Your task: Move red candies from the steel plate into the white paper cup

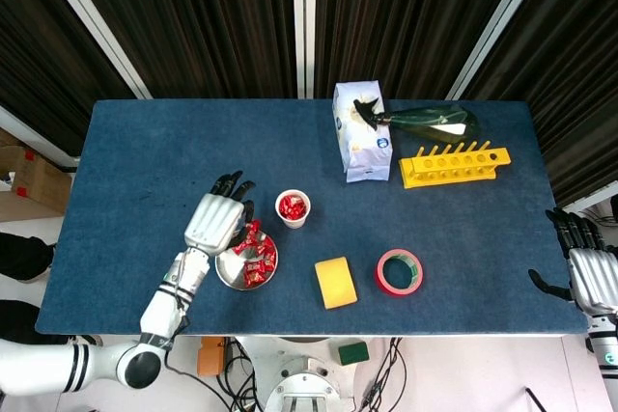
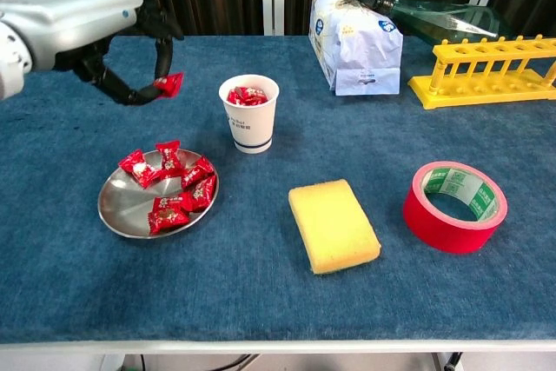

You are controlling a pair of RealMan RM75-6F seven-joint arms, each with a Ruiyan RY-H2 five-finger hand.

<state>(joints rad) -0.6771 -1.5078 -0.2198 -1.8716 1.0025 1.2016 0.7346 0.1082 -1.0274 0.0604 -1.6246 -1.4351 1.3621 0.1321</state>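
The steel plate (image 2: 130,210) (image 1: 232,272) lies at the front left of the blue table with several red candies (image 2: 178,187) in it. My left hand (image 2: 82,28) (image 1: 217,221) hangs high above the plate and pinches one red candy (image 2: 168,84) between thumb and a finger. The white paper cup (image 2: 249,112) (image 1: 293,207) stands to the right of that hand, apart from it, with red candies (image 2: 248,95) inside. My right hand (image 1: 591,272) rests off the table's right edge, fingers spread, holding nothing.
A yellow sponge (image 2: 334,224) and a red tape roll (image 2: 455,205) lie at the front right. A tissue pack (image 2: 354,41), a green bottle (image 2: 452,19) and a yellow rack (image 2: 486,69) stand at the back right.
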